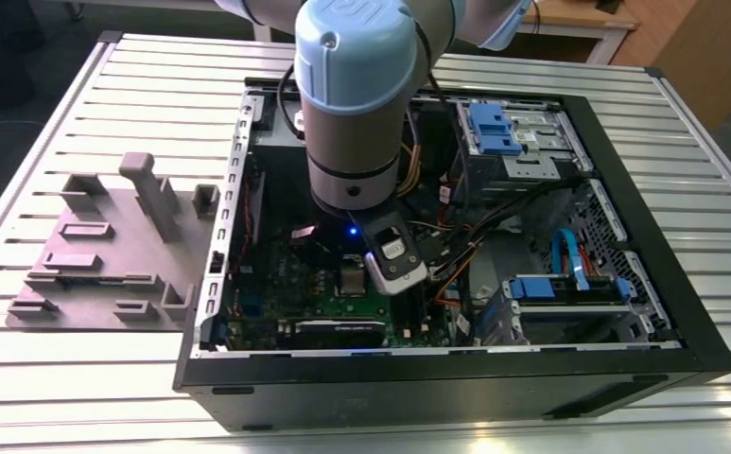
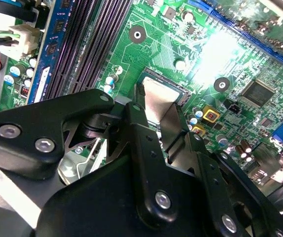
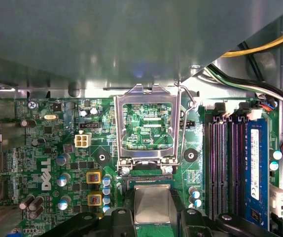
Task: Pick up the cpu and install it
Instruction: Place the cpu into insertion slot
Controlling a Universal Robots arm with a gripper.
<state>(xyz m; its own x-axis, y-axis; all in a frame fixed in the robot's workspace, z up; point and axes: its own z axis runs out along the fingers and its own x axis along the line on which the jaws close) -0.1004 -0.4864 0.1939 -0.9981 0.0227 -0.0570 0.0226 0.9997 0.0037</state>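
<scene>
Gripper [image 3: 153,213] is clamped on the cpu [image 3: 153,200], with its black fingers [image 2: 140,143] pressed to two opposite edges. I have the chip low over the socket [image 2: 182,93], right at the hinge end of the load frame [image 3: 146,123], which stands flipped open. Whether the chip is already seated I cannot tell from my feeds. My main worry is tilt. If the chip is not level and square to the socket when it goes down, one corner would land first and could crush the fine contacts beneath, and I would feel nothing from here. I also cannot see its orientation marks, so a wrong rotation is possible. The hold is only on thin edges of smooth metal, so a small slip could skew it. The load frame is thin stamped bright steel with a square window, and it could drop onto the fingers if nudged. Its lever [image 3: 183,118], a bent steel wire, runs along one side of the load frame and could snag. The cpu is a small flat square with a dull silvery lid and a paler rim. The motherboard [image 3: 48,148] around the load frame is glossy green, studded with small cylindrical capacitors [image 3: 62,180]. On the lever side of the load frame lie long, dark, ridged memory slots [image 3: 225,168] and one blue memory stick [image 3: 256,173].
</scene>
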